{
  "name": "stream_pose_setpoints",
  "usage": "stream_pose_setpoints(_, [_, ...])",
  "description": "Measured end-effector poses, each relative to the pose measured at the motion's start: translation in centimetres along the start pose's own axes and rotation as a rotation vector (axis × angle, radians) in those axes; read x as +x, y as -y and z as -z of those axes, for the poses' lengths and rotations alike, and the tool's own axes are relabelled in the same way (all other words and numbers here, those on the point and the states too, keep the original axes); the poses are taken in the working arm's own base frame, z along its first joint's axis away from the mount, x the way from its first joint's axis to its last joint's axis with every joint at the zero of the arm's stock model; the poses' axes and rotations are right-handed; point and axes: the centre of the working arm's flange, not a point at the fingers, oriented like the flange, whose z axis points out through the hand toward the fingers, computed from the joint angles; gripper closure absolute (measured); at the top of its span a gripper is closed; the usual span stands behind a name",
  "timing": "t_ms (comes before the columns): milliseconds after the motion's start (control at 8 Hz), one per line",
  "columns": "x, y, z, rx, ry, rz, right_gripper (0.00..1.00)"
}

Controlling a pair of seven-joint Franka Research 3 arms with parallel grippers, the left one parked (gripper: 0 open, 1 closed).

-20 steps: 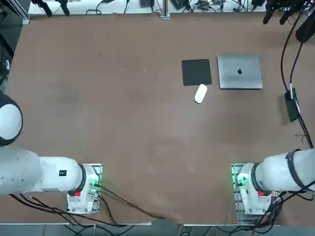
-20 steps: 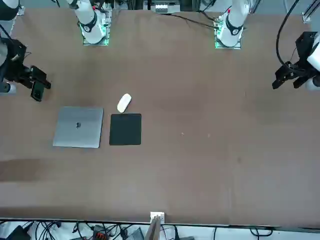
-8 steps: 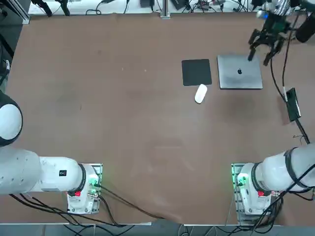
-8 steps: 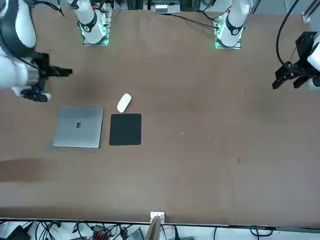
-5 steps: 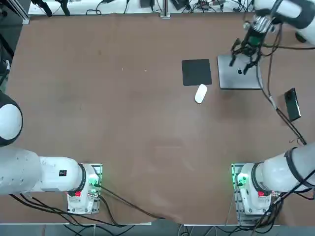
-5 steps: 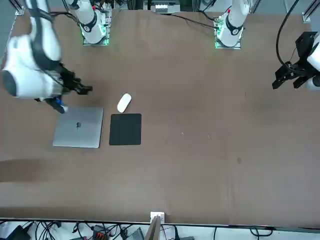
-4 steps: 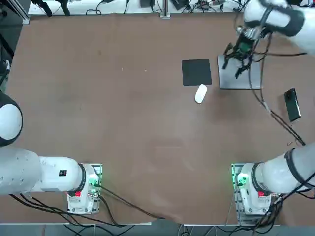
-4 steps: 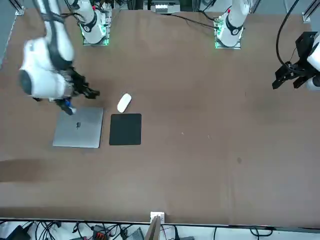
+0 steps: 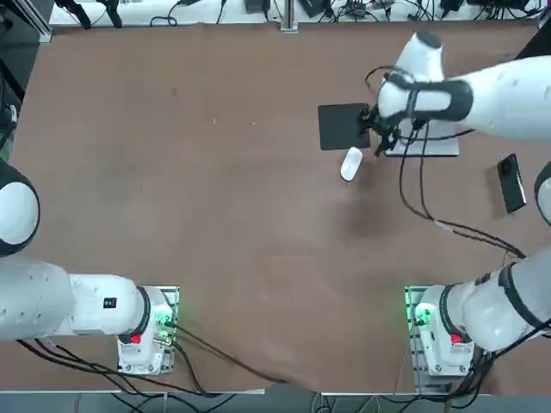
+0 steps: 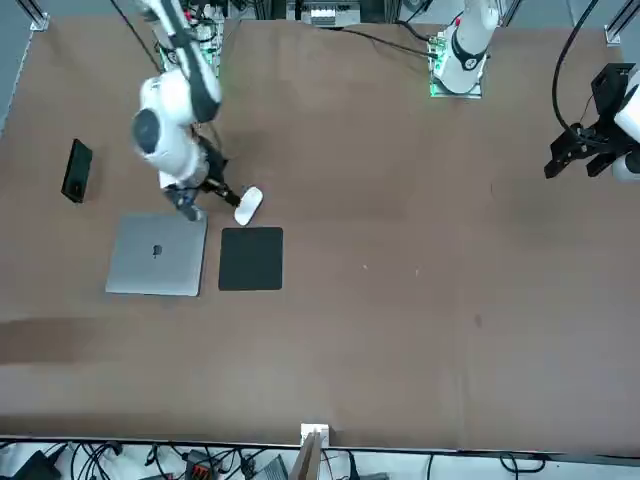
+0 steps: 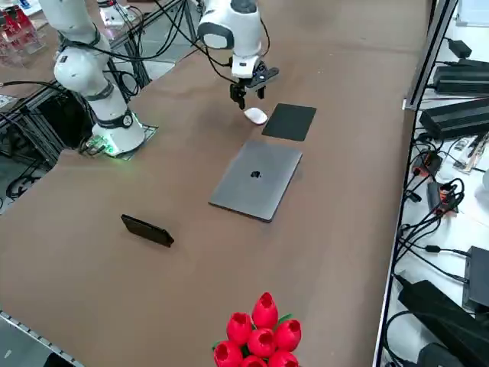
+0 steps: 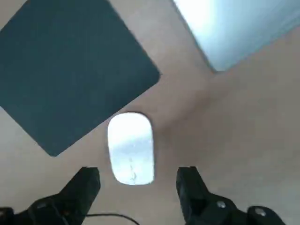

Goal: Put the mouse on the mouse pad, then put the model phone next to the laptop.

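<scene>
Right tool (image 9: 376, 138), formerly off by the table's edge, now above the mouse (image 9: 350, 163).

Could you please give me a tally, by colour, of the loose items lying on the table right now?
White: 1, the mouse
Black: 2, the mouse pad and the model phone
Silver-grey: 1, the laptop
Red: 1, a bunch of tulips at the table's edge in the right side view
Total: 5
</scene>
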Motion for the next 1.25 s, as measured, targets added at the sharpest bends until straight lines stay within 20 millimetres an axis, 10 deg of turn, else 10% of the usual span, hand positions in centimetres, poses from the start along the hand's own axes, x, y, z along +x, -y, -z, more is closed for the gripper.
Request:
stream_pose_setpoints(375, [-0.7, 0.8, -4.1, 0.015, -0.050, -0.030, 0.00])
stream_pose_setpoints(1250, [-0.5, 0.4, -5.6, 0.004, -0.053, -0.040, 0.00])
